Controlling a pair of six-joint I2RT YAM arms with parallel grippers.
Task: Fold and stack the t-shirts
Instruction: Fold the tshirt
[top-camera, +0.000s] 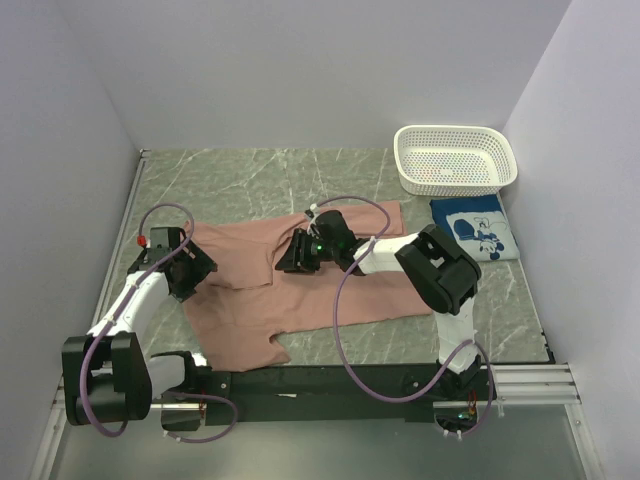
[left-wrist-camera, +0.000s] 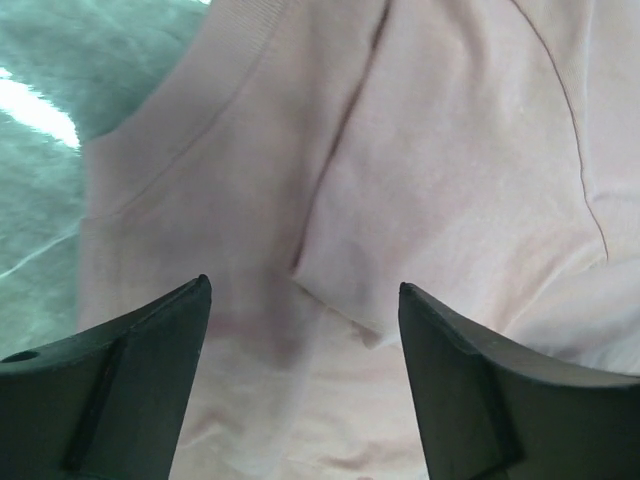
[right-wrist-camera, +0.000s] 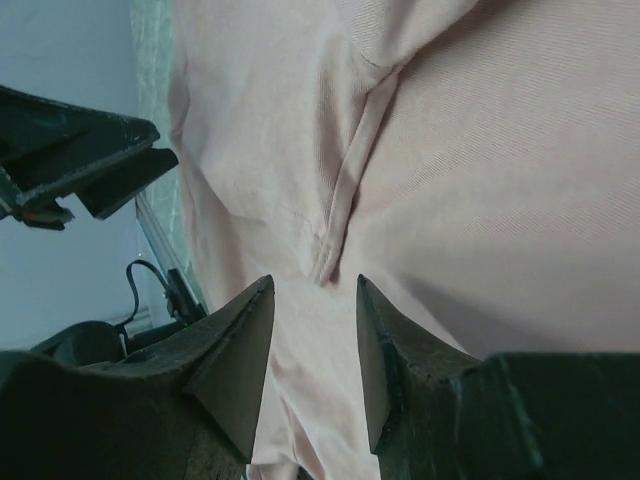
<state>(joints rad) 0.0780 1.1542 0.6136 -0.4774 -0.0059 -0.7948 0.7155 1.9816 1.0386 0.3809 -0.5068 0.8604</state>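
The dusty-pink t-shirt (top-camera: 330, 290) lies spread across the middle of the table, plain side up, with a sleeve folded over. The blue t-shirt (top-camera: 475, 228) lies folded at the right, below the basket. My left gripper (top-camera: 195, 262) hovers over the pink shirt's left edge. In the left wrist view its jaws (left-wrist-camera: 305, 285) stand wide open over a folded flap of pink cloth (left-wrist-camera: 450, 150), holding nothing. My right gripper (top-camera: 293, 258) is low over the shirt's middle. Its jaws (right-wrist-camera: 313, 282) are apart just short of a hem ridge (right-wrist-camera: 340, 215), with nothing pinched between them.
A white perforated basket (top-camera: 500, 180) stands at the back right, touching the blue shirt's far edge. Walls close in the left, back and right sides. The left arm (right-wrist-camera: 70, 160) shows at the left of the right wrist view.
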